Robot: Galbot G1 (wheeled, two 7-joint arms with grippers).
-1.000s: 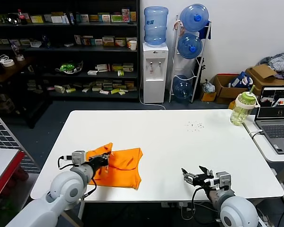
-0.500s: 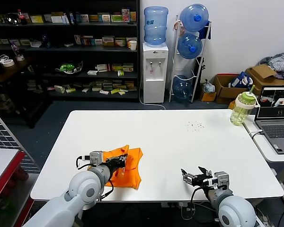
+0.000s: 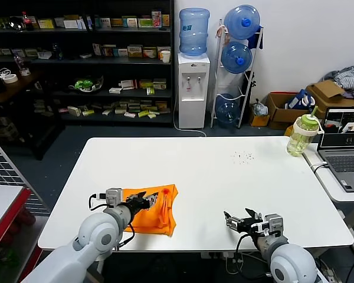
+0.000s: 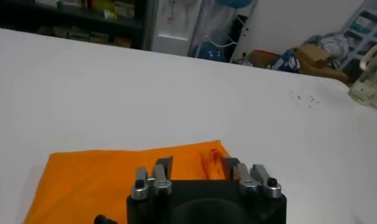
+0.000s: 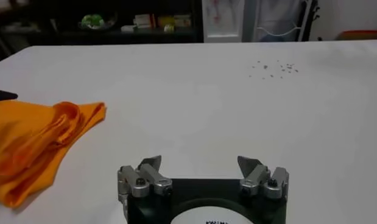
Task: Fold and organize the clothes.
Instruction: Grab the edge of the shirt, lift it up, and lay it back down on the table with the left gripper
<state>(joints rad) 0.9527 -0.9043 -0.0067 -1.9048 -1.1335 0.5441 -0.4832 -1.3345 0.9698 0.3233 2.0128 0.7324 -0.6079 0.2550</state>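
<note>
White table (image 3: 212, 171) in a storeroom w/ shelves behind: near front-left edge, folded orange T-shirt (image 3: 155, 210) lies flat, long side across table; left gripper (image 3: 145, 200) over it, jaws open, empty (wrist cam shows gap); right gripper (image 3: 241, 221) front-right, open, empty.

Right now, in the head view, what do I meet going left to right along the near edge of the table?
Left pincer → orange T-shirt → bare white table → right pincer, open over the table.
</note>
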